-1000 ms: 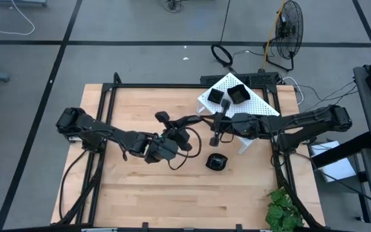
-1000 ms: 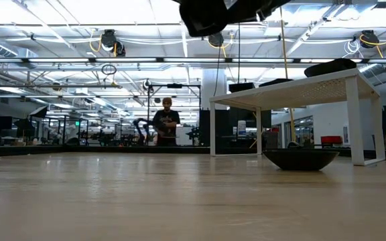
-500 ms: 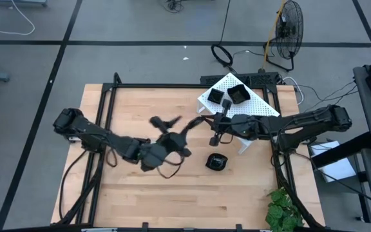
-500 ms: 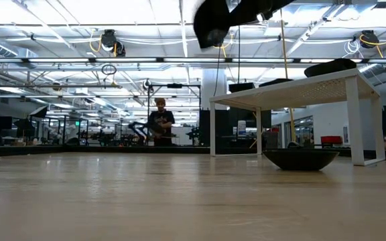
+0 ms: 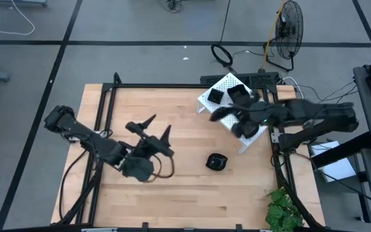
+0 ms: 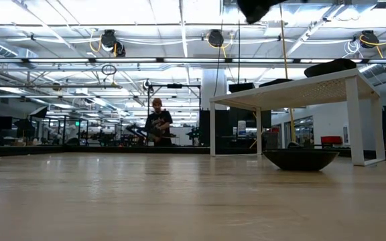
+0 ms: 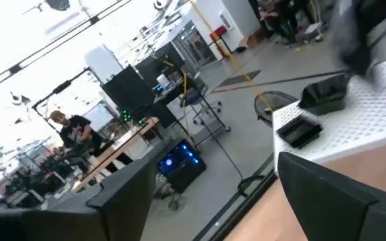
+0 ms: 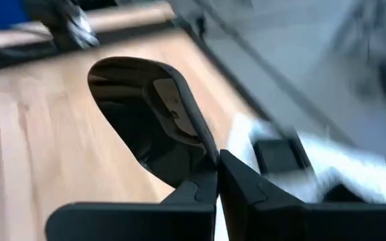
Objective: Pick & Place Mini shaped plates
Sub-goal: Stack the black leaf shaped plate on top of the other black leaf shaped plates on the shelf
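Note:
My right gripper (image 8: 216, 171) is shut on a glossy black mini plate (image 8: 146, 114), raised above the wood beside the white perforated rack (image 5: 253, 100). Two black plates (image 5: 216, 95) (image 5: 238, 93) lie on the rack's top. One more plate (image 5: 216, 162) rests on its underside on the table, and the low view shows it as a shallow bowl (image 6: 300, 158). My left gripper (image 5: 153, 127) is open over the table's left half with nothing between its fingers (image 7: 119, 201). My right gripper pinches the plate's rim (image 8: 208, 155) between its two fingers, at the edge nearest the wrist. The plate sticks out ahead of the fingertips, its hollow side in view, lifted clear of the table and the rack.
The rack stands on white legs (image 6: 354, 120) at the table's far right. A green plant (image 5: 282, 209) sits at the near right corner. Bare wood (image 5: 185, 193) lies between the arms. A person (image 6: 156, 122) stands far off in the room.
My left gripper has opened wide and drawn back toward the table's left and near edges, away from my right gripper. My right gripper has swung with the black plate toward the far right, up to the rack.

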Robot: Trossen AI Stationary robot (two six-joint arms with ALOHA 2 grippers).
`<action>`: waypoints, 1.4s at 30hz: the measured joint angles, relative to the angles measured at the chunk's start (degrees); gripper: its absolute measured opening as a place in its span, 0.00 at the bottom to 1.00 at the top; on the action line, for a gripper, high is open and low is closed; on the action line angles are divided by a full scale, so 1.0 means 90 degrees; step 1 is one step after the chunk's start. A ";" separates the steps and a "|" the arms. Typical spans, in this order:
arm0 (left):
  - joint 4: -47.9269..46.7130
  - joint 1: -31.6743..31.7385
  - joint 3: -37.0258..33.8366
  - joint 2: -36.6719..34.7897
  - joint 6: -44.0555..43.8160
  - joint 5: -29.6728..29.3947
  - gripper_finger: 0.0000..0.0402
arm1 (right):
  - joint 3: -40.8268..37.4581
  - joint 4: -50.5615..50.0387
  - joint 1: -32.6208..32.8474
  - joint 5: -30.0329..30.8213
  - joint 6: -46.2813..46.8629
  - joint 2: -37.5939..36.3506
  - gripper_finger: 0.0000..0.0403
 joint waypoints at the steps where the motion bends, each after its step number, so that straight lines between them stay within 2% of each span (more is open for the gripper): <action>1: -0.0539 0.0029 -0.0036 -0.0073 -0.0570 0.0022 0.77 | 0.0317 -0.0752 -0.0011 -0.0100 0.0464 0.0002 0.00; 3: -0.1506 0.0185 -0.0120 -0.0186 -0.1734 0.0246 0.75 | 0.0797 -0.2025 -0.0113 -0.0382 0.1511 0.0010 0.00; 7: -0.2889 0.0670 -0.0386 -0.0261 -0.3407 0.1348 0.71 | 0.1225 -0.3973 -0.0391 -0.1608 0.3253 -0.0028 0.00; 11: -0.3212 0.1261 -0.0720 -0.0290 -0.3918 0.1697 0.69 | 0.1230 -0.4637 -0.0564 -0.2251 0.4358 -0.0110 0.00; 16: -0.3209 0.1934 -0.1204 -0.0274 -0.4261 0.2195 0.67 | 0.1055 -0.4772 -0.0683 -0.2447 0.5045 -0.0141 0.00; 21: -0.3096 0.2337 -0.1534 -0.0271 -0.4485 0.2806 0.65 | 0.0481 -0.4770 -0.0767 -0.2703 0.5327 -0.0096 0.00; 26: -0.2825 0.2561 -0.1875 -0.0273 -0.4375 0.2899 0.64 | 0.0046 -0.4787 -0.0858 -0.2940 0.5373 -0.0113 0.00; 29: -0.2806 0.2667 -0.1980 -0.0276 -0.4477 0.3011 0.65 | -0.0032 -0.4772 -0.0944 -0.2715 0.5345 -0.0124 0.00; 36: -0.2800 0.2725 -0.2064 -0.0273 -0.4618 0.3176 0.64 | -0.0035 -0.4780 -0.1180 -0.2621 0.4935 -0.0135 0.00; 42: -0.2447 0.2725 -0.2064 -0.0273 -0.4281 0.3179 0.62 | -0.0035 -0.4775 -0.1429 -0.2670 0.4242 -0.0141 0.00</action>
